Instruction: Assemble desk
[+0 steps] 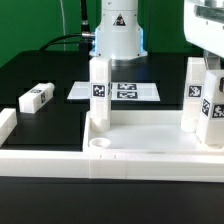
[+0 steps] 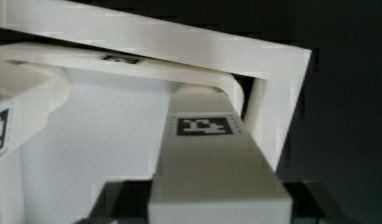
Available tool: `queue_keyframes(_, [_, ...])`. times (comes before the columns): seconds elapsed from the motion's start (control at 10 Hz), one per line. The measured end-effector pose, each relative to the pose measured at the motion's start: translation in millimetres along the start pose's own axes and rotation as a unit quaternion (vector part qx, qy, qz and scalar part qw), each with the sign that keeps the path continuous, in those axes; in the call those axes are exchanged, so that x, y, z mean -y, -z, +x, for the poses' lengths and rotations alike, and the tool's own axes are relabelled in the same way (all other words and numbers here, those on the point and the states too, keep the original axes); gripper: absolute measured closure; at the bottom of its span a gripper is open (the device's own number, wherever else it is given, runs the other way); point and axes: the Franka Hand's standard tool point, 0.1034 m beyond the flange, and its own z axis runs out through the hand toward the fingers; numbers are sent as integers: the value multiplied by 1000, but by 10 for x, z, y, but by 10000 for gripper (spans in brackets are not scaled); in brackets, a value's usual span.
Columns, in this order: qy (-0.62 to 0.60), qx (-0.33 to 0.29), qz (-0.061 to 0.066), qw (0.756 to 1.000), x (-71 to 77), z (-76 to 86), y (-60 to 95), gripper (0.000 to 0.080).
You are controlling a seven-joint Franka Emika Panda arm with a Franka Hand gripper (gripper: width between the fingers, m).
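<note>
The white desk top (image 1: 150, 135) lies tray-like on the black table, with an empty round socket (image 1: 100, 145) at its near corner on the exterior view's left. One tagged leg (image 1: 99, 90) stands upright at the far corner on that side. Two legs stand at the exterior view's right: one (image 1: 194, 92) farther back, one (image 1: 214, 112) under my gripper (image 1: 209, 68). In the wrist view my gripper (image 2: 209, 196) is shut on this tagged leg (image 2: 209, 140), dark fingers (image 2: 126, 200) on both sides. The leg's far end meets the desk top's rim (image 2: 170, 50). A fourth leg (image 1: 37, 97) lies loose on the table.
The marker board (image 1: 120, 90) lies flat behind the desk top, in front of the arm's base (image 1: 118, 40). White border rails (image 1: 6, 126) run along the table's edge at the exterior view's left and front. Another standing leg (image 2: 1, 130) shows beside the held one in the wrist view.
</note>
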Motion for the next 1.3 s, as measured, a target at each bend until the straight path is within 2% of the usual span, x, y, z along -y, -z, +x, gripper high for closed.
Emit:
queue_keyframes(0.1, [5, 0, 0, 1000, 0, 0, 0, 509])
queue_keyframes(0.2, [25, 0, -2, 1000, -5, 6, 0, 326])
queue_keyframes(0.3, [63, 2, -21, 998, -40, 25, 5, 211])
queue_keyframes(0.4, [65, 3, -17, 998, -20, 21, 8, 211])
queue_keyframes(0.5, [104, 3, -18, 994, -22, 24, 6, 162])
queue_keyframes(0.8, [227, 4, -19, 974, -27, 33, 5, 153])
queue_keyframes(1.2, [428, -19, -37, 903, -47, 6, -5, 151])
queue_keyframes(1.3, [467, -21, -36, 883, -46, 7, -17, 151])
